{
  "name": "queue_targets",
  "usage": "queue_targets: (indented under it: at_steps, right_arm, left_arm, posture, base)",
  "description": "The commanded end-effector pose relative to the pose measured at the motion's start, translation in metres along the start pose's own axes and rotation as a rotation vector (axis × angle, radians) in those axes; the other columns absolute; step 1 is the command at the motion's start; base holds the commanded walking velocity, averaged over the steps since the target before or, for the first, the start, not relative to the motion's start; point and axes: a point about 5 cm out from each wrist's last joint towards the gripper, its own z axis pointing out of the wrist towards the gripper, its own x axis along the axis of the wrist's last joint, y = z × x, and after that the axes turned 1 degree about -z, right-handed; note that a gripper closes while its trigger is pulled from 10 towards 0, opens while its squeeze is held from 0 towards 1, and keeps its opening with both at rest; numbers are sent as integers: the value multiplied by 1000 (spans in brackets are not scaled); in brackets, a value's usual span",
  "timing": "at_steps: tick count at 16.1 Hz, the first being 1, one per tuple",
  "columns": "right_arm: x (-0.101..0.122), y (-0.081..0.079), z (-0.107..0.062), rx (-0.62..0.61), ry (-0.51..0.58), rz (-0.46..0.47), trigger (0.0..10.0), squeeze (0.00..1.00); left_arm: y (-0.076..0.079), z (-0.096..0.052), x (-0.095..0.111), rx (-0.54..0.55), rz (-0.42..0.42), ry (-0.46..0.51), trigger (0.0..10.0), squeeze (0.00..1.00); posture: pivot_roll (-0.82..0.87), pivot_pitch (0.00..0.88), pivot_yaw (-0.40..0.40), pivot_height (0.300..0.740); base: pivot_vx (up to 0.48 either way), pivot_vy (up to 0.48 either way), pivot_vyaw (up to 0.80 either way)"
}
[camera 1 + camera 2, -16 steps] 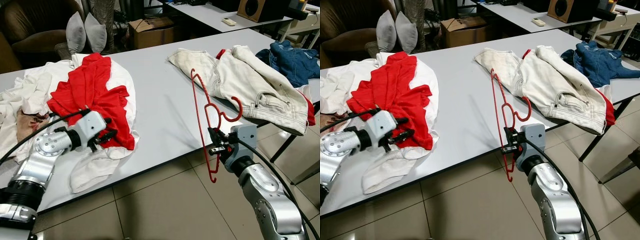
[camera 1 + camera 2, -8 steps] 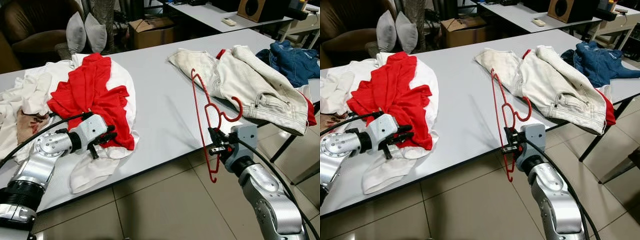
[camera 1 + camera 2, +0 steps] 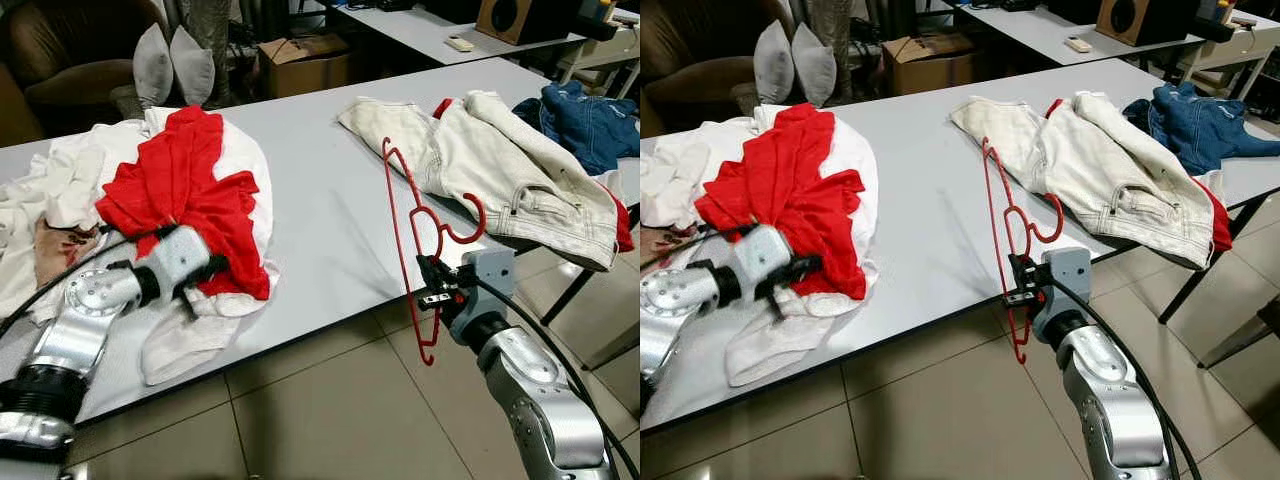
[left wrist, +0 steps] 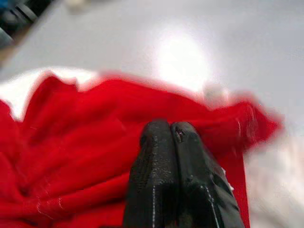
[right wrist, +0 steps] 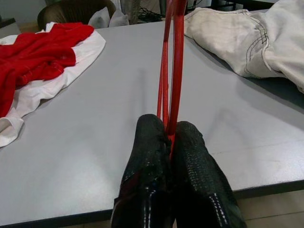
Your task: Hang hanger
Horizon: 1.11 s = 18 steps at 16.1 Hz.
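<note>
Grey and long, the desk [image 3: 330,210] carries a rumpled red cotton shirt [image 3: 185,190] towards its left end. The left pincer [image 4: 170,137] sits pressed shut against that shirt's near hem. The right pincer [image 5: 170,135], off the desk's near edge, is clamped on the thin red plastic hanger [image 3: 415,245], which stands upright, well right of the shirt, nearer the cream denim jeans [image 3: 500,170].
</note>
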Motion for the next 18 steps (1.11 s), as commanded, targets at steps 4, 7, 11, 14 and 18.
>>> queue_targets:
  at_steps: [4, 7, 11, 14, 18]
  right_arm:
    - [4, 2, 3, -5, 15, -16, 10000, 0]
    - [7, 4, 4, -8, 23, -20, 10000, 0]
    - [16, 13, 7, -40, 58, -36, 10000, 0]
    - [15, 21, -1, -132, 79, -18, 10000, 0]
    - [11, 24, -11, -193, 88, 9, 10000, 0]
  left_arm:
    - [-20, 9, 55, 117, -94, 332, 0, 0]
    - [-34, 28, 105, 221, -197, 595, 0, 0]
    - [-56, 56, 186, 227, -79, 714, 0, 0]
    - [-30, 82, 204, 56, -18, 687, 0, 0]
    - [11, 112, 158, -72, 45, 447, 0, 0]
  posture:
    - [-226, 0, 35, 740]
    - [-227, 0, 32, 740]
    - [-245, 0, 51, 740]
    - [-276, 0, 108, 740]
    - [-284, 0, 122, 740]
  base:
    - [0, 0, 0]
    - [0, 0, 0]
    - [0, 0, 0]
    - [0, 0, 0]
    - [0, 0, 0]
